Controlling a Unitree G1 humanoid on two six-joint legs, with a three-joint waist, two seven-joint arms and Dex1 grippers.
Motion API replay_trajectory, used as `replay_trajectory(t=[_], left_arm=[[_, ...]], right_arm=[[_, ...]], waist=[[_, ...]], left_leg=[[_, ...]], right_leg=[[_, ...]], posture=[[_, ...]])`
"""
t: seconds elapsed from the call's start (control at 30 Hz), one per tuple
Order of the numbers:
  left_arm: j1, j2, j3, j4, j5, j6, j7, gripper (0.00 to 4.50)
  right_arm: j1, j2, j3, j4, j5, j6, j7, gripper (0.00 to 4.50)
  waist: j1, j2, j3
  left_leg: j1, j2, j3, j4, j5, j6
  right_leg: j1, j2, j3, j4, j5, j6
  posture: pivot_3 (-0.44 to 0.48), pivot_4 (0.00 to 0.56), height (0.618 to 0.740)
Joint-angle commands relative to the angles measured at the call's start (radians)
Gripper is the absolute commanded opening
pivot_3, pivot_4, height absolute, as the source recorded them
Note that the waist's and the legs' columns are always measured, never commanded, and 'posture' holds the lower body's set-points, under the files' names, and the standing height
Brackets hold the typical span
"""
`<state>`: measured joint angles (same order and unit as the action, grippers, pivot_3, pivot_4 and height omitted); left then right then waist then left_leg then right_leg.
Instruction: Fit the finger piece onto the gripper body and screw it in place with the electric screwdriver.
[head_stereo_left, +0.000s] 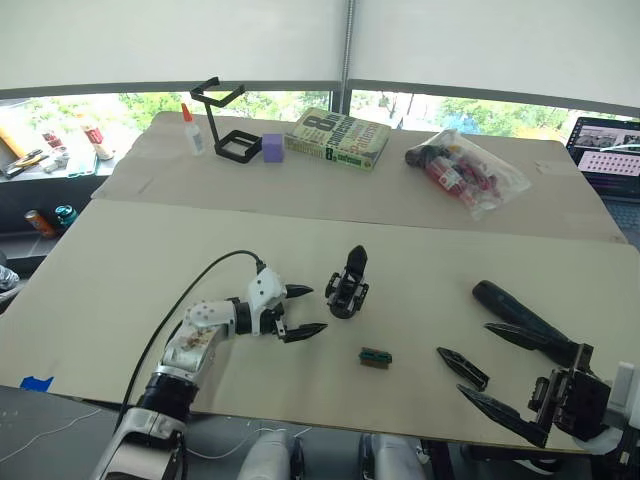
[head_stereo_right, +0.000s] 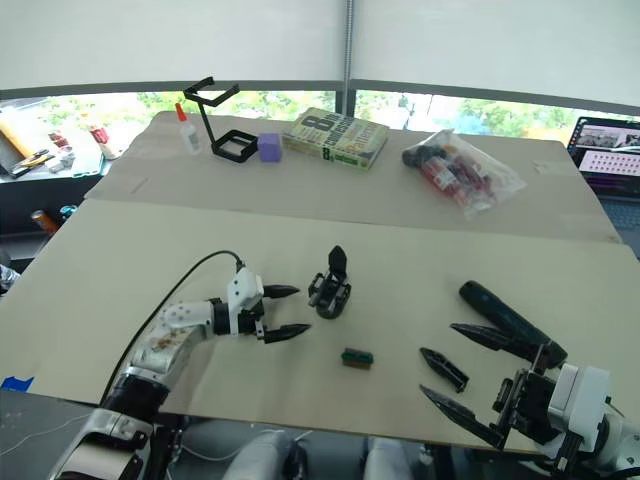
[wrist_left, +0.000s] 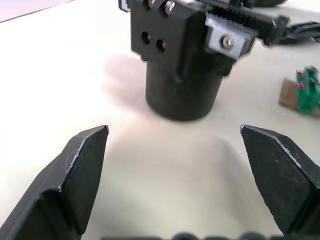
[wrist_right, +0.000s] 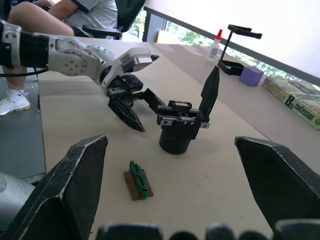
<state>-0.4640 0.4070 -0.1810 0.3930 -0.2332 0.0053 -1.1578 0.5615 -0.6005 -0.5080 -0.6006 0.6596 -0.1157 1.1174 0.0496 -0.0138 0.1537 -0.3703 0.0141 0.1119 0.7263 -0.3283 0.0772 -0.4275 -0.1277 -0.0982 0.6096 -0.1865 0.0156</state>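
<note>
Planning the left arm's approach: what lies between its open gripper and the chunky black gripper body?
Nothing: bare tan table separates the left gripper from the gripper body, per the left wrist view.

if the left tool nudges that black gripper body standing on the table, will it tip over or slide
The gripper body probably tips before it slides: it stands on a narrow round base, with a tall finger on top. It looks rigid. The open left tool sits just beside it.

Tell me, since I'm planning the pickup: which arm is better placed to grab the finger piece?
Right. The finger piece lies just ahead of the open right gripper, while the open left gripper sits by the gripper body, farther away.
</note>
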Motion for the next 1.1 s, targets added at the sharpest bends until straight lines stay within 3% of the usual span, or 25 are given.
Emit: replay_trajectory(t=[0.03,0.3,0.7,0.8,0.9,1.1], left_arm=[[-0.117,-0.038,-0.008,0.162,0.012,-0.109,-0.085,4.47],[-0.317,-0.147,-0.015,0.518,0.065,-0.272,-0.233,4.47],[-0.356,-0.225,-0.008,0.639,0.131,-0.357,-0.241,4.47],[-0.347,-0.246,-0.004,0.642,0.157,-0.379,-0.173,3.66],[-0.335,-0.265,0.006,0.606,0.145,-0.367,-0.168,2.28],[-0.273,-0.270,0.023,0.407,0.117,-0.278,-0.110,2.30]], right_arm=[[-0.001,-0.004,-0.025,-0.027,0.014,-0.019,-0.004,4.50],[0.020,0.002,-0.033,-0.033,0.011,-0.026,0.002,4.50],[0.042,0.020,-0.026,-0.035,-0.013,-0.048,-0.010,4.50],[0.031,0.023,-0.014,-0.026,-0.022,-0.051,-0.012,4.50],[0.022,0.022,-0.010,-0.019,-0.025,-0.052,-0.013,4.50],[0.021,0.016,-0.020,-0.017,-0.015,-0.040,-0.010,4.50]], waist=[[0.000,0.000,0.000],[-0.010,-0.001,0.000],[-0.008,-0.001,0.000],[-0.008,-0.001,0.000],[-0.007,-0.001,0.000],[-0.005,0.000,0.000]], left_leg=[[0.000,0.000,0.000,0.000,0.000,0.000],[-0.003,-0.003,0.002,0.002,0.000,0.000],[-0.003,-0.003,0.001,0.003,-0.005,0.009],[-0.003,-0.003,0.001,0.004,-0.006,0.010],[-0.003,-0.003,0.001,0.004,-0.006,0.010],[-0.004,-0.003,0.001,0.004,-0.006,0.010]], right_leg=[[0.000,0.000,0.000,0.000,0.000,0.000],[0.001,0.000,0.000,-0.003,0.000,0.004],[0.002,-0.001,0.001,-0.005,0.002,0.007],[0.003,-0.002,0.001,-0.006,0.002,0.008],[0.003,-0.002,0.002,-0.008,0.003,0.009],[0.003,-0.002,0.002,-0.010,0.004,0.010]], posture=[[0.000,0.150,0.740],[0.000,0.150,0.740],[0.000,0.150,0.740],[0.000,0.150,0.740],[0.000,0.150,0.740],[0.000,0.150,0.740]])
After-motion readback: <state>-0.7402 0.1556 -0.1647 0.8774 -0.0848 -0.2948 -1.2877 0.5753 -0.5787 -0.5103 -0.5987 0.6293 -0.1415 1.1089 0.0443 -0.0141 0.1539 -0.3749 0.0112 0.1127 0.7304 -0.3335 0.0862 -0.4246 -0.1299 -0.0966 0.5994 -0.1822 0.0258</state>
